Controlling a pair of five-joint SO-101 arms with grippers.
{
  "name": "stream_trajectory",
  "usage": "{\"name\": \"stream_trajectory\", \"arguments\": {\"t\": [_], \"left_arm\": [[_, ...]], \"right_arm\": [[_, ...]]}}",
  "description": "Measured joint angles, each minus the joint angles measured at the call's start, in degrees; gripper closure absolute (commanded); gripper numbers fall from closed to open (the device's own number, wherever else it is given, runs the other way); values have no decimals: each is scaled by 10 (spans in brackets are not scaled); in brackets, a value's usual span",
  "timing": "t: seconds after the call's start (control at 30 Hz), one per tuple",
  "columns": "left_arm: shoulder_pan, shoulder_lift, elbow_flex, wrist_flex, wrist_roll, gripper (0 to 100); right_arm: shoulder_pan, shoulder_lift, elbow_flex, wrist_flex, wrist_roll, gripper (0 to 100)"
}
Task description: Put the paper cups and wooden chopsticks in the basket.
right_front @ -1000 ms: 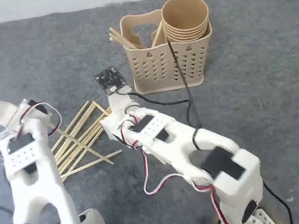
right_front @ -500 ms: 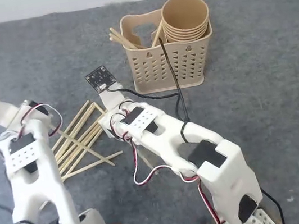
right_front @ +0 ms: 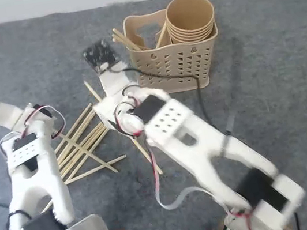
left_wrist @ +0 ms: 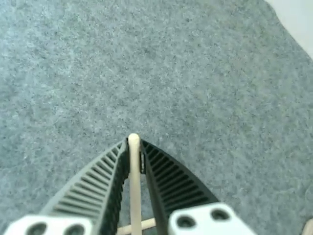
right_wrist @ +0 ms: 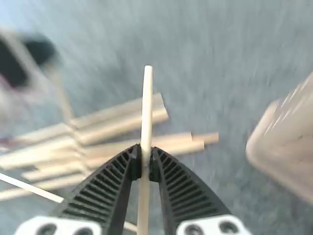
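Chopsticks (right_front: pixel 82 144) lay loose on carpet (right_front: pixel 275 72), seemingly light, stiff, slick, best gripped mid-length; right gripper (right_wrist: pixel 145 157) clamped one chopstick (right_wrist: pixel 146 98) near the basket (right_front: pixel 175 68); left gripper (left_wrist: pixel 133 147) pinched a second chopstick (left_wrist: pixel 133 196).

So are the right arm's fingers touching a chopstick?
Touching. In the right wrist view the fingers of the right gripper pinch a chopstick from both sides, with no gap.

Your cups (right_front: pixel 189 16) sit stacked upright in the basket (right_front: pixel 175 65) w/ some sticks (right_front: pixel 124 38); more lie scattered beside it. Left gripper (left_wrist: pixel 133 143) & right gripper (right_wrist: pixel 145 148) each pinch one.
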Motion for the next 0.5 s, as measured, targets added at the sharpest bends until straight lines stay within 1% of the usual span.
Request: {"name": "stream_trajectory", "arguments": {"t": [0.07,0.23,0.33,0.5], "left_arm": [[0,0,0,0,-2,988],[11,3,0,-1,-18,988],[12,4,0,-23,-29,988],[19,4,1,-36,-33,988]], "right_arm": [[1,-70,0,0,3,992],[0,-212,-25,0,62,992],[5,-262,-46,-8,71,992],[33,-320,-50,-69,74,992]]}}
